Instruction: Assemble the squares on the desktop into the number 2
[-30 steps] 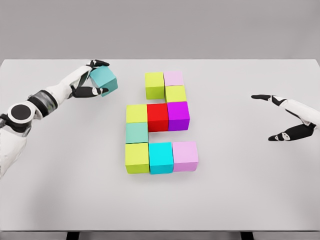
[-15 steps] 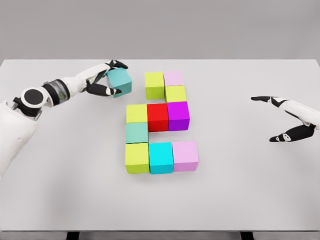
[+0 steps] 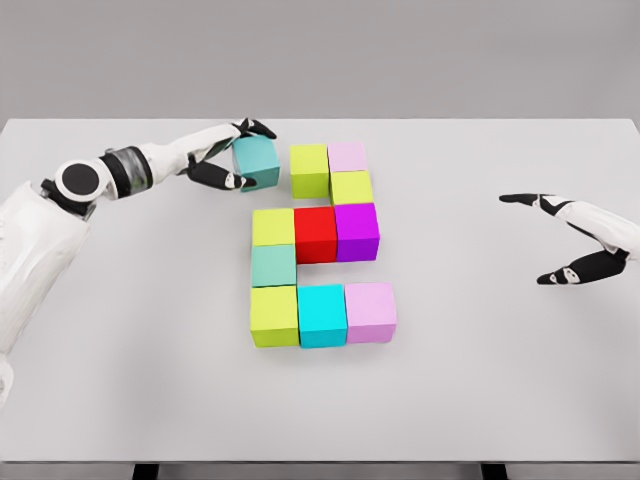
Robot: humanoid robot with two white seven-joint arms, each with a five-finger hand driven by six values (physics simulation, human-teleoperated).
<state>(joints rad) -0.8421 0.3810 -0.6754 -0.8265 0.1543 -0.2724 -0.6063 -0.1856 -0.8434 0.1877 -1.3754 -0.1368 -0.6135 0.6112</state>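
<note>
A single head camera looks down and forward over the white counter (image 3: 480,400) from its near edge. All four counter edges nearly fit the frame. Its far edge runs straight across the top.

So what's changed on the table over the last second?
The left hand has carried the teal block rightward, toward the yellow-green block at the top of the figure, fingers shut on it throughout. A small gap remains between them. The right hand and the other blocks stayed put.

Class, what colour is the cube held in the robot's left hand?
Teal. The head view shows the cube in the left hand.
</note>
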